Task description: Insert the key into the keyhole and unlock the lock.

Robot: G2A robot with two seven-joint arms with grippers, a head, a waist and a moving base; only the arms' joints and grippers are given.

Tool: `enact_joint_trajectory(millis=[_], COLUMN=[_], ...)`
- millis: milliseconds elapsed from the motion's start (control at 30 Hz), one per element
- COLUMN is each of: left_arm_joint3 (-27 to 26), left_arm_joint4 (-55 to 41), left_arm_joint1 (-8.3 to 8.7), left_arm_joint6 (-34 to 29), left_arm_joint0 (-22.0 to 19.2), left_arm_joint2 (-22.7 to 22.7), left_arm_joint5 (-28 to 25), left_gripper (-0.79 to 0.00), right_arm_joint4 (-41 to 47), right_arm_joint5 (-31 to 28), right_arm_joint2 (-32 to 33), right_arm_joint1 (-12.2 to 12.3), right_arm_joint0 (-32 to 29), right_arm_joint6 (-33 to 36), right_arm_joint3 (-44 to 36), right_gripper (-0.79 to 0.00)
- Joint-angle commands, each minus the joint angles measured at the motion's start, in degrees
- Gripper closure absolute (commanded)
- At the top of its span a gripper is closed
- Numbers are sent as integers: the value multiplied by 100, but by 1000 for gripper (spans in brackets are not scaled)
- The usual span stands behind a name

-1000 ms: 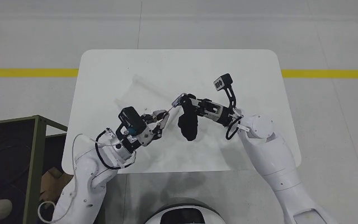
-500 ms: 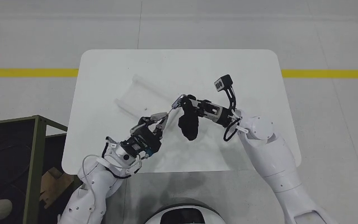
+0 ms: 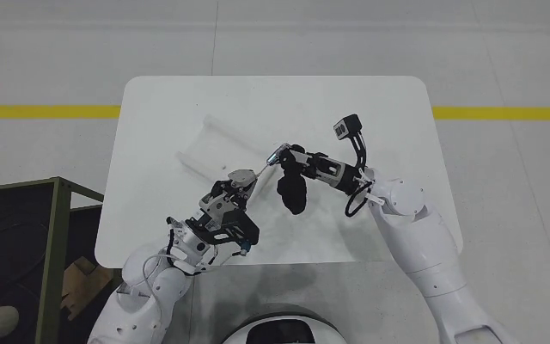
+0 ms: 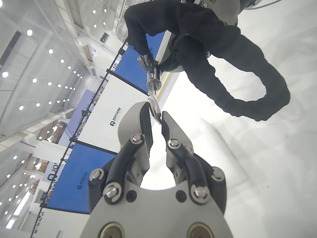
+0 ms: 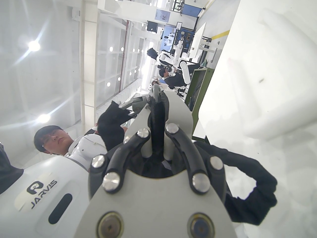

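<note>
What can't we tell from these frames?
- Keyhole: in the left wrist view it is too small, behind the key ring at the end of the lock. Whether the key in the left gripper is inserted is unclear.
- Top view: the spot where key and lock meet is too small to read.
- Right wrist view: the right gripper covers the lock body.

Left hand (image 4: 155, 115) with key (image 4: 154, 105): new roll angle.

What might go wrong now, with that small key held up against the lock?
The left jaws pinch the key only by its head, so twisting may make it slip or tilt. The lock is held only by the right jaws, through its soft black sleeve, so it might turn along with the key.
</note>
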Motion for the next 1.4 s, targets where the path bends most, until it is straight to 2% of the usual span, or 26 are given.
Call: enact_joint_trajectory(millis=[0, 300, 367, 400, 533, 733, 800, 1033, 1167, 1267, 1367], left_arm_joint3=[12, 56, 70, 66, 86, 86, 86, 86, 86, 86, 86], left_arm_joint4=[121, 633, 382, 279, 88, 88, 88, 88, 88, 88, 88], left_arm_joint1=[4, 32, 26, 25, 21, 21, 21, 21, 21, 21, 21], left_arm_joint6=[-4, 1, -11, -5, -17, -17, -17, -17, -17, -17, -17], left_arm_joint0=[10, -21, -24, -36, -20, -20, -20, -20, -20, -20, -20], left_arm_joint2=[36, 92, 92, 72, 66, 66, 66, 66, 66, 66, 66], left_arm_joint5=[89, 304, 257, 248, 181, 181, 181, 181, 181, 181, 181], left_gripper=[0, 0, 0, -785, -785, -785, -785, -785, -785, -785, -785], right_arm_joint4=[-7, 207, 283, 319, 569, 723, 364, -1956, -3964, -6047, -7359], right_arm_joint5=[1, 86, 123, 147, 235, 293, 206, -477, -1245, -1702, -1745], right_arm_joint2=[-18, -66, -70, -54, 138, 772, 1017, 1766, 1938, 1898, 1652], right_arm_joint1=[1, -1, -2, -1, 26, 150, 218, 472, 570, 619, 614], right_arm_joint0=[0, 62, 81, 99, 95, -47, -91, -368, -652, -846, -1087], right_arm_joint6=[-2, 71, 81, 77, 82, 194, 232, 134, -271, -738, -1426], right_arm_joint3=[10, 104, 135, 168, 309, 450, 432, -285, -1083, -1578, -1614], right_gripper=[0, 0, 0, 0, 0, 0, 0, 0, 0, 0, 0])
